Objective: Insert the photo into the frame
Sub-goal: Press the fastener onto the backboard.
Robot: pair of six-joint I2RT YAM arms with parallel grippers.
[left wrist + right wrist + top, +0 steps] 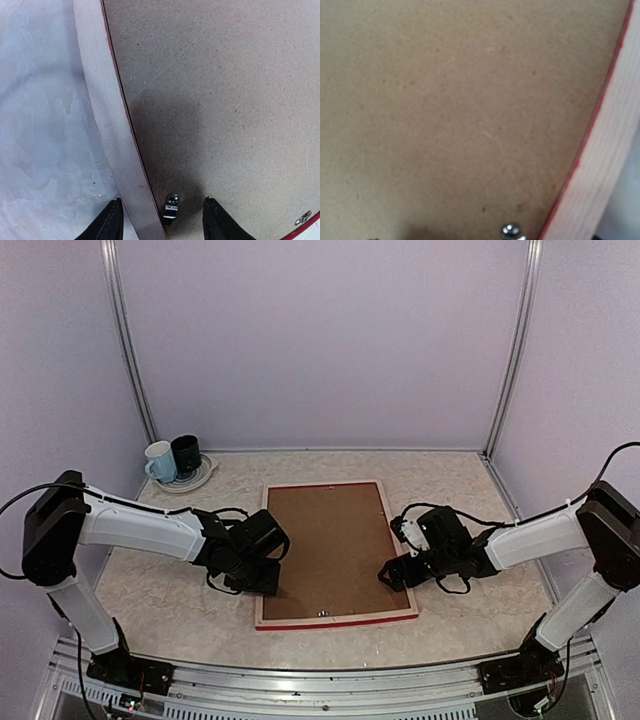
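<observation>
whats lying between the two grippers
The frame, back up with its brown backing board inside, spans the stretch between left gripper and right gripper; top view shows it.

My top camera sits high at the near edge, looking down across the whole worktop (460, 480). Both wrist cameras point down at a slant, very close; all three share the frame (335, 620) and its brown backing board (335, 545).

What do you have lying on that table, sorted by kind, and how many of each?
Mugs: 2, a pale blue mug and a dark mug
Plate: 1, under the mugs
Frame: 1, lying back side up
Brown backing board: 1, set in it
Total: 5
</observation>
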